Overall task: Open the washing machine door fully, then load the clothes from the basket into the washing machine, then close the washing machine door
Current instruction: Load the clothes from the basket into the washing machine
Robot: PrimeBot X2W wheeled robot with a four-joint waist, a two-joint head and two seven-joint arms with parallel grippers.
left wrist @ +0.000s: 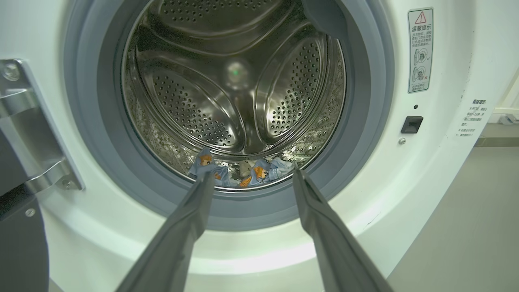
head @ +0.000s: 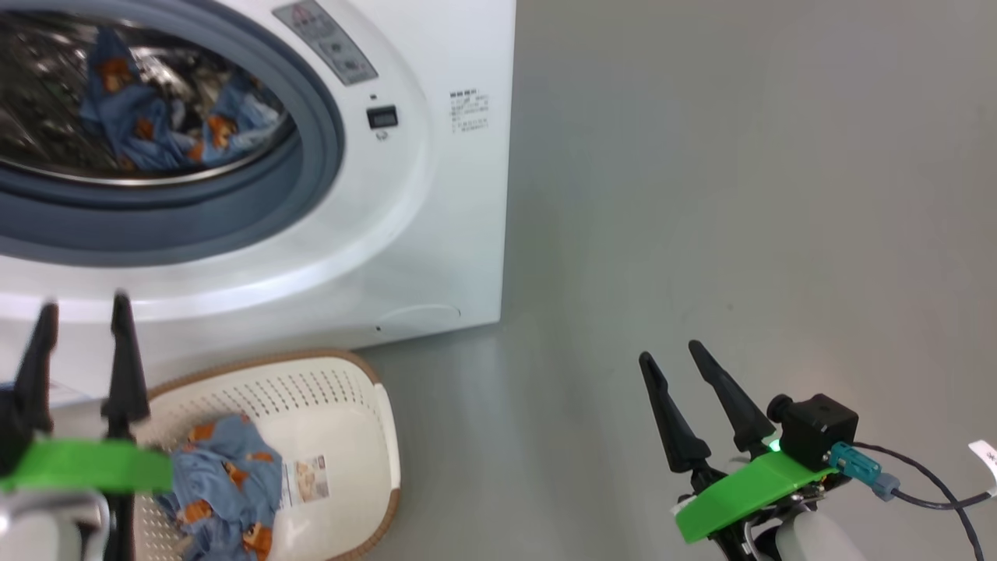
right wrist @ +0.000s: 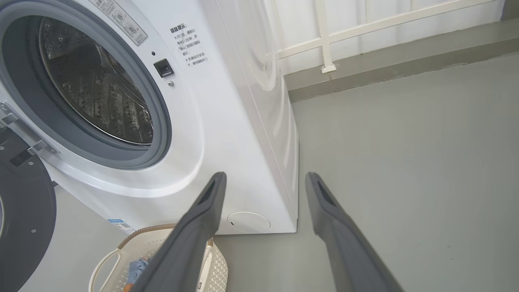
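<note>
Head view: high, angled down on the washing machine [head: 436, 218] front, the basket [head: 343, 405] and the floor [head: 740, 195]. Left wrist view: close, square-on into the drum [left wrist: 227, 89]. Right wrist view: farther back, oblique across the machine's front corner. All three share the grey door ring [head: 323, 156]

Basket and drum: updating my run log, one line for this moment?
door open | clothes in drum and basket | left gripper open | right gripper open
</note>
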